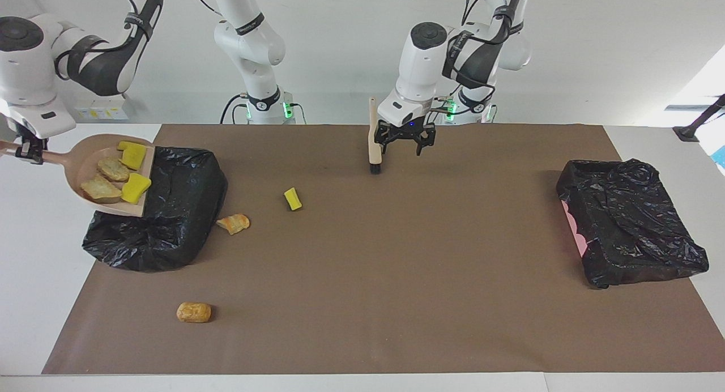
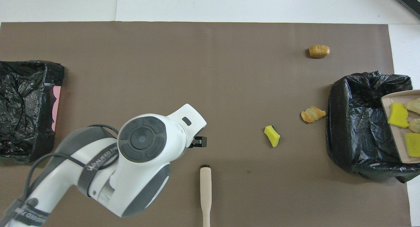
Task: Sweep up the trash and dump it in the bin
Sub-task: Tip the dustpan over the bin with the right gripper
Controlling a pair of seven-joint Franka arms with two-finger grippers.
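Note:
My right gripper [image 1: 27, 152] is shut on the handle of the beige dustpan [image 1: 85, 171], held tilted in the air over the outer edge of the black-lined bin [image 1: 175, 211] at the right arm's end. Several pieces of trash, yellow and tan, lie in the dustpan [image 2: 398, 145]. Three loose pieces sit on the mat: a yellow chunk [image 1: 293, 199], a tan-orange lump [image 1: 233, 224] beside the bin [image 2: 357, 132], and a tan lump [image 1: 193, 312] farther from the robots. My left gripper [image 1: 405, 147] hangs open beside the brush [image 1: 373, 143], apart from it.
A second bin with a black bag [image 1: 628, 222] stands at the left arm's end of the brown mat [image 1: 396, 267]. The brush [image 2: 205, 191] points its handle toward the robots, its bristles on the mat. In the overhead view my left arm covers part of the mat.

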